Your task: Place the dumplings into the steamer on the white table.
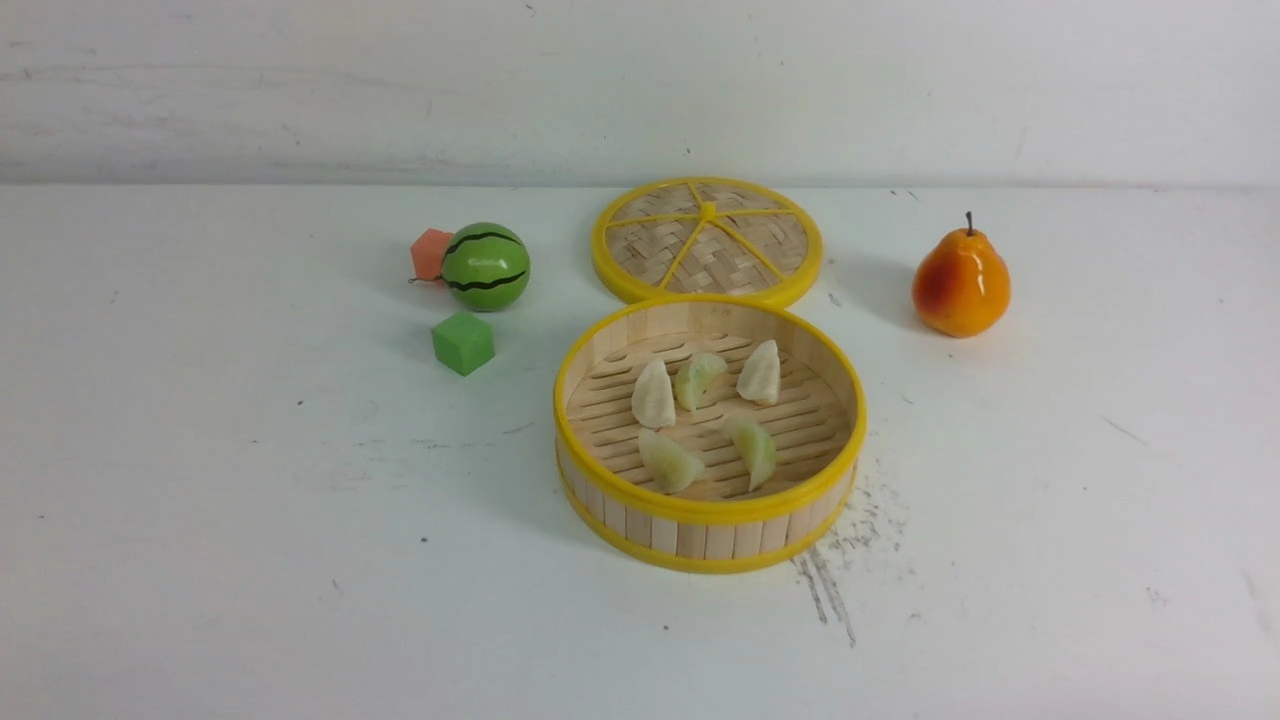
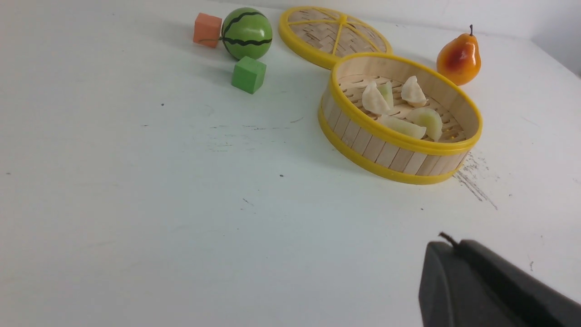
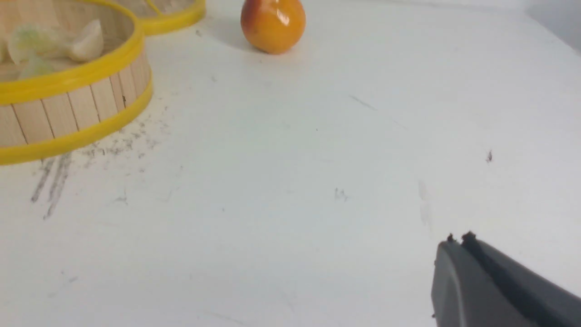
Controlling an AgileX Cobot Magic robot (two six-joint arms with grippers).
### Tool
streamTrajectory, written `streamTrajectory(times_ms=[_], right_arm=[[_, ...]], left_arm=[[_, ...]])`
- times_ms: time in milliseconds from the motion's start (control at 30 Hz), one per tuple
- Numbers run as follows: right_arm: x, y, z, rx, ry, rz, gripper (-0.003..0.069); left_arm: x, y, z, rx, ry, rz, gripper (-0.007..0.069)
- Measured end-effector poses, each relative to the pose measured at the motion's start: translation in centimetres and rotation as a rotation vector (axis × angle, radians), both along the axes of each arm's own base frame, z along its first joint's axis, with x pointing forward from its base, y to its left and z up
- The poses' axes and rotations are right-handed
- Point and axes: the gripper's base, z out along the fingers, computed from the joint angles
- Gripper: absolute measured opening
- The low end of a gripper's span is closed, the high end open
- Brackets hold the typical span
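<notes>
I count all five dumplings (image 1: 700,420) inside the steamer (image 1: 710,515) mid-table; left gripper (image 2: 447,243) and right gripper (image 3: 458,240) hang closed, empty, so placing looks finished and nothing remains to fetch.

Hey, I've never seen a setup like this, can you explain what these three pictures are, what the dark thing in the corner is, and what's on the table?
These come from a robot with two arms. One camera sits between the arms and looks forward; the other two ride on the wrists. The dark shape in each wrist picture is that arm's hand: the left hand and the right hand. Both are shut and hold nothing.

On the white table stands a round bamboo steamer with five dumplings lying inside it. Its flat woven lid lies just behind it. On the robot's left are a toy watermelon, an orange block and a green cube. On its right stands a toy pear.
</notes>
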Motion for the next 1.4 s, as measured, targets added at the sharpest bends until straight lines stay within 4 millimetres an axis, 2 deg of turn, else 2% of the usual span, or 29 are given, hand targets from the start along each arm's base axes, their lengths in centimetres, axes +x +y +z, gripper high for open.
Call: streamTrajectory(times_ms=[1400], right_arm=[[-0.12, -0.01, -0.13, 0.001, 0.035, -0.002, 0.0008]], left_arm=[[0.01, -0.01, -0.02, 0.0, 0.0, 0.0, 0.0015]])
